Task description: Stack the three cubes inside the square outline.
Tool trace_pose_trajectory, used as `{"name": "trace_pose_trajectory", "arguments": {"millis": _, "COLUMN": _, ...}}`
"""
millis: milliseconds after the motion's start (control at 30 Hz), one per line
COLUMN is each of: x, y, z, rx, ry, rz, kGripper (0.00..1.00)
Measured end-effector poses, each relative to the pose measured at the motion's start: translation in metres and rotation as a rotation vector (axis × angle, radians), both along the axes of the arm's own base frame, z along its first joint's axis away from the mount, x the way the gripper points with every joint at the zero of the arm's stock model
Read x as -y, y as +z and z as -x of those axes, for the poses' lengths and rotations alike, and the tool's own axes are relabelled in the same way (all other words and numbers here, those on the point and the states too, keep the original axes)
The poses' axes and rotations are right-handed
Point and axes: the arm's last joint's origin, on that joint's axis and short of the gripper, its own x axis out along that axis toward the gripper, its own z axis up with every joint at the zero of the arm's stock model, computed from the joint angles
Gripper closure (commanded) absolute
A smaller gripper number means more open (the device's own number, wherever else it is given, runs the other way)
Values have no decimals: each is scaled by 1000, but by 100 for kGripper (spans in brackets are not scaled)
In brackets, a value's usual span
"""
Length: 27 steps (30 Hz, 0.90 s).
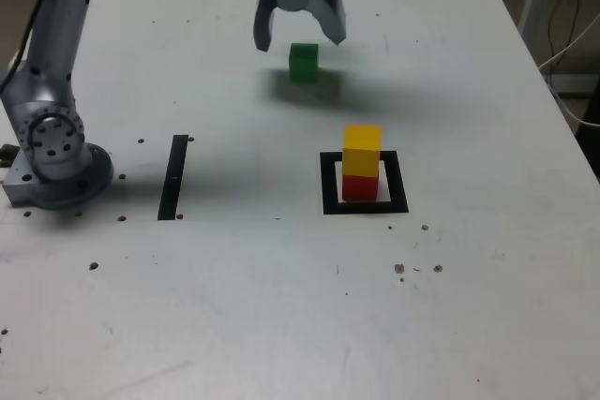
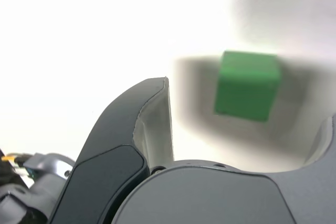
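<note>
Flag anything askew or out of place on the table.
Nothing stands out. The yellow cube sits squarely on the red cube inside the square outline; the green cube waits upright below the open gripper.

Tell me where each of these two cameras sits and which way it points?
Exterior view: off the arm, high at the table's near edge, looking down at the green cube, the yellow cube on the red cube in the square outline, the black strip; shows the arm's base and open gripper.
Wrist view: on the wrist, looking past the gripper's fingers at the table.
Shared: green cube, gripper.
</note>
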Motion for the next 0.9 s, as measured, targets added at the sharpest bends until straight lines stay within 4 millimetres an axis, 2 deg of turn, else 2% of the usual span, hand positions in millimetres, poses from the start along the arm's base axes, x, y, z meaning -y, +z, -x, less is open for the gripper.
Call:
{"name": "trace_pose_trajectory", "arguments": {"millis": 167, "x": -23, "y": -14, "z": -5, "rx": -21, "ry": 6, "rz": 18, "kGripper": 3}}
{"name": "trace_pose_trajectory", "arguments": {"millis": 333, "x": -31, "y": -26, "z": -15, "rx": -37, "ry": -8, "rz": 48, "kGripper": 5}}
{"name": "trace_pose_trajectory", "arguments": {"millis": 533, "x": -33, "y": -34, "z": -19, "rx": -47, "ry": -10, "rz": 63, "kGripper": 14}}
{"name": "trace_pose_trajectory", "arguments": {"millis": 700, "x": -32, "y": -37, "z": -21, "rx": -50, "ry": -11, "rz": 71, "kGripper": 30}}
{"name": "trace_pose_trajectory", "arguments": {"millis": 900, "x": -24, "y": -46, "z": -28, "rx": -65, "ry": -28, "rz": 79, "kGripper": 58}}
